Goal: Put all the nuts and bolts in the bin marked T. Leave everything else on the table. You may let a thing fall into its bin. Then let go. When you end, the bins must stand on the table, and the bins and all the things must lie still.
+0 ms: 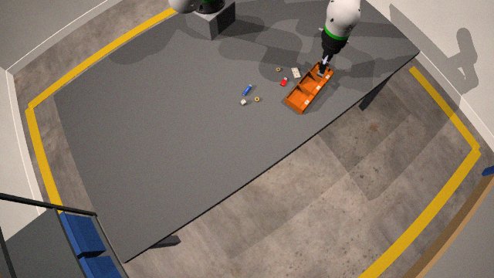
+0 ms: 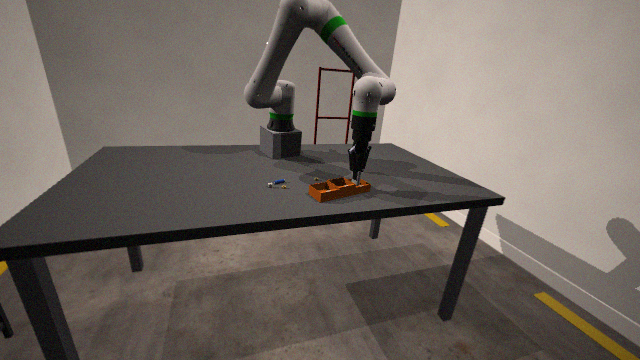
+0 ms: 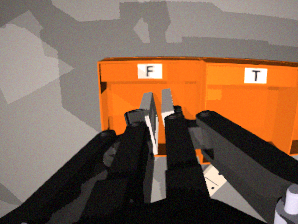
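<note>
My gripper point(image 1: 321, 72) point(image 2: 357, 179) point(image 3: 159, 105) points down into the compartment marked F point(image 3: 119, 100) of the orange bin block. Its fingers are nearly together, with a narrow gap and nothing seen between them. The bin marked T point(image 3: 250, 112) point(image 1: 310, 81) is the middle compartment, beside F; no nut or bolt is distinguishable in it. One brass-coloured nut point(image 1: 278, 69) point(image 2: 316, 179) lies on the table near the white domino. Another brass-coloured nut point(image 1: 257, 99) point(image 2: 284, 187) lies near the white die. The fingers hide part of the F compartment.
A white domino point(image 1: 296, 72) point(image 3: 215, 179) lies close beside the bin block. A red piece point(image 1: 283, 82), a blue cylinder point(image 1: 247, 89) point(image 2: 279, 182) and a white die point(image 1: 243, 102) point(image 2: 270, 185) lie on the table. The bin block has a third compartment point(image 1: 299, 99) beyond T.
</note>
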Controlling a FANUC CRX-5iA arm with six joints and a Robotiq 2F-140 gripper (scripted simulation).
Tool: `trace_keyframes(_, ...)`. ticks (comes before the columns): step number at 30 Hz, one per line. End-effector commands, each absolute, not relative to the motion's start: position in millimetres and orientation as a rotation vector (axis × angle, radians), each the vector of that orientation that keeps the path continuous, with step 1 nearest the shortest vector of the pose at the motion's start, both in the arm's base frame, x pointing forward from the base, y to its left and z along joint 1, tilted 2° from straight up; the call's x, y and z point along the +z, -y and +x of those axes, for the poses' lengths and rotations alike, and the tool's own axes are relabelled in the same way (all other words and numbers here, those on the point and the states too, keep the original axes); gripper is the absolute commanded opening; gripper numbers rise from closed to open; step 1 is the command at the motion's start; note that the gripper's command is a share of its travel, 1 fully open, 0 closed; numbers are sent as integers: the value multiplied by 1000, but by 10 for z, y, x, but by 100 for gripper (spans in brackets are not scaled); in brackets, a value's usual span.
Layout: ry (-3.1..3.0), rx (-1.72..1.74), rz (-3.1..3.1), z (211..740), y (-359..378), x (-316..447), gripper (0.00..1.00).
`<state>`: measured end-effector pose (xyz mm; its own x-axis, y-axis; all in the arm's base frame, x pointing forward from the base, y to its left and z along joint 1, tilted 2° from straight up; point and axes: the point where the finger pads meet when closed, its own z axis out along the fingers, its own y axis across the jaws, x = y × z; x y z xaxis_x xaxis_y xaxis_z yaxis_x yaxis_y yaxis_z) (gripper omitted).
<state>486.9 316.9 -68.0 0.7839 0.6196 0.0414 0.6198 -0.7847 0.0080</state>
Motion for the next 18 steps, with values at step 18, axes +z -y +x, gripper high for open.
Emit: trace_keyframes(18,1029,-66,-2961,4864,-3166,-492,5)
